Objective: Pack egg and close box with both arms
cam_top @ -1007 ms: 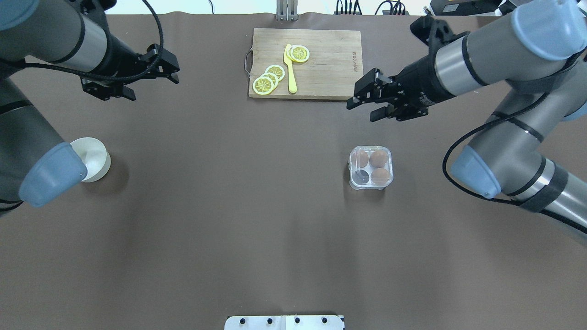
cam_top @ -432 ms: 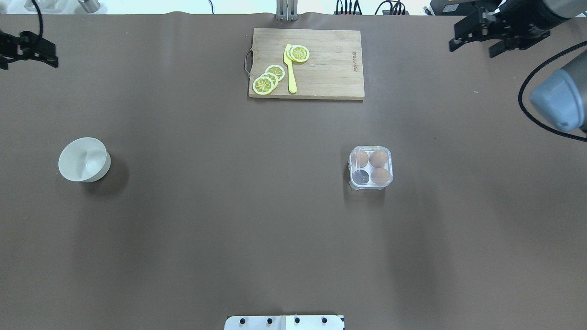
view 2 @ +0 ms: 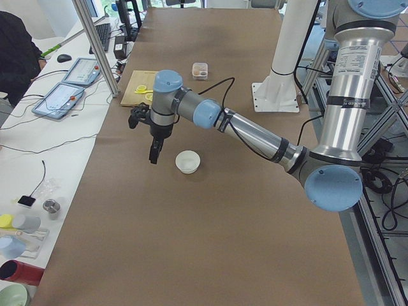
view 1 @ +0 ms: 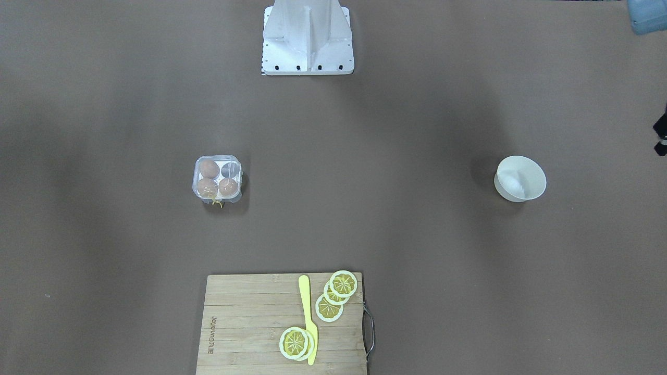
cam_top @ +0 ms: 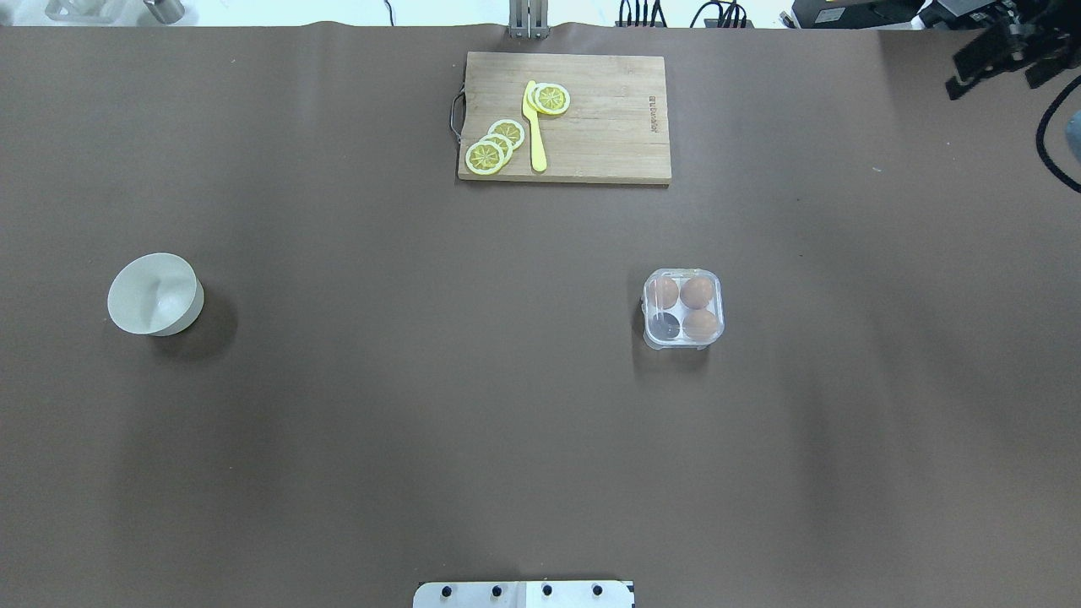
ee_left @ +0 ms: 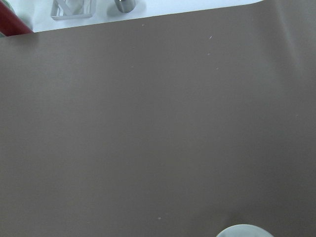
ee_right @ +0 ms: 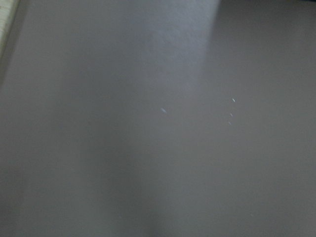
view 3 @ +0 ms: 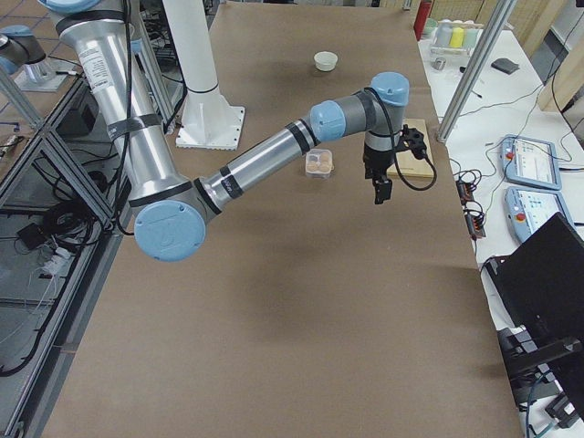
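Note:
The clear box [cam_top: 682, 308] stands on the table right of centre, its lid down over the cells. It holds three brown eggs [cam_top: 697, 292] and one dark empty cell. It also shows in the front view [view 1: 218, 178], with yellow thread at its edge. My right gripper [cam_top: 996, 78] is open and empty at the far right corner, well away from the box. My left gripper [view 2: 153, 150] hangs above the table beside the white bowl. Only a black sliver of it shows in the front view, so I cannot tell if it is open.
A white bowl [cam_top: 154, 294] stands at the left. A wooden cutting board [cam_top: 591, 135] at the far middle carries lemon slices [cam_top: 494, 145] and a yellow knife [cam_top: 535, 127]. The robot's white base [view 1: 307, 39] is at the near edge.
Both arms have drawn back outward from the table's middle. The left gripper has left the overhead view and the right gripper is at the far right corner. The box has not moved.

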{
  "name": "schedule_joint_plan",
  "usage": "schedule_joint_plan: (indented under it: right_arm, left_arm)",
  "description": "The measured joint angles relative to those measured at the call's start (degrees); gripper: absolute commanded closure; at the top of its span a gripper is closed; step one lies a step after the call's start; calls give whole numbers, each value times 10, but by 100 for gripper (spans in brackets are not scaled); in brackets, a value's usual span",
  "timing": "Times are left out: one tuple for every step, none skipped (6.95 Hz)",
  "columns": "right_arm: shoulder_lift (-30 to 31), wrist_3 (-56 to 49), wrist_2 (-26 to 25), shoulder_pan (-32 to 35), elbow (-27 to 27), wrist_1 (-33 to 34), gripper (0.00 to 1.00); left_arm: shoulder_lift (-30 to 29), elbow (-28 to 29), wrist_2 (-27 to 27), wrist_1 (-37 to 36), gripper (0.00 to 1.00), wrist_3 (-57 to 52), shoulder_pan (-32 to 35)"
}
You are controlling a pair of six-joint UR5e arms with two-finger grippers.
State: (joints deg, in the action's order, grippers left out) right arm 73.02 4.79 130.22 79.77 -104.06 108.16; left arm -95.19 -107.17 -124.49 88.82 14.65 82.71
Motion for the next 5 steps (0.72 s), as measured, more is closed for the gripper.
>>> schedule_joint_plan:
  right_arm:
    - [37, -27, 20, 27, 15, 10, 0]
    - [72, -41, 39, 53, 27, 13, 0]
    - [102, -62, 49, 81, 36, 14, 0]
    - [119, -88, 52, 106, 47, 14, 0]
    - [127, -102, 53, 122, 55, 14, 0]
  left_arm:
    - [19, 40, -31, 4, 2, -41, 35]
    - [37, 69, -53, 11, 2, -63, 55]
    - [49, 96, -61, 25, 2, -71, 62]
    - [55, 133, -64, 60, 2, -75, 65]
    - [58, 167, -67, 103, 2, -75, 67]
